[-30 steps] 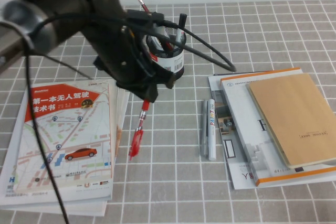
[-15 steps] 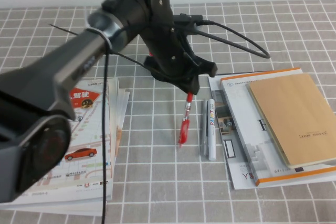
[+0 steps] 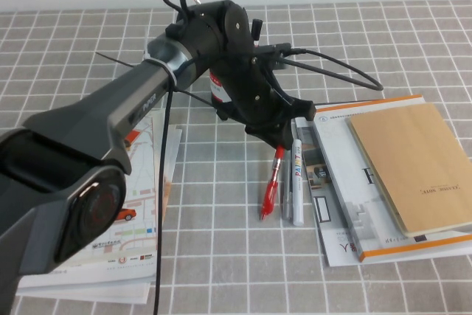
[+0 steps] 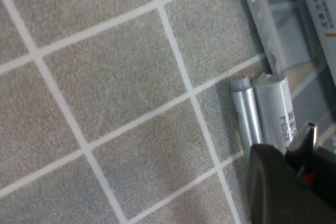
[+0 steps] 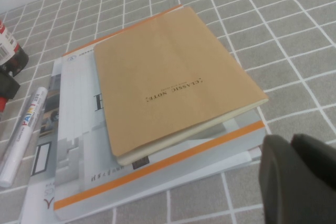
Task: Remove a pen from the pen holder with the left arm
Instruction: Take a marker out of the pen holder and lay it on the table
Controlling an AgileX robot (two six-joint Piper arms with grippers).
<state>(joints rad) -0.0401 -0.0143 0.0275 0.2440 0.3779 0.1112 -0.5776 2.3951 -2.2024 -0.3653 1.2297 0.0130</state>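
Right now your left gripper (image 3: 280,136) is clamped on the top end of a red pen (image 3: 271,184). The pen hangs slanted over the tiled table (image 3: 221,256), just beside a silver pen (image 3: 286,182) and a white marker (image 3: 297,182). The pen holder (image 3: 218,88) stands behind the arm, mostly hidden. Your right gripper (image 5: 296,174) sits near the stacked books (image 5: 173,77); whether it is open or closed cannot be told.
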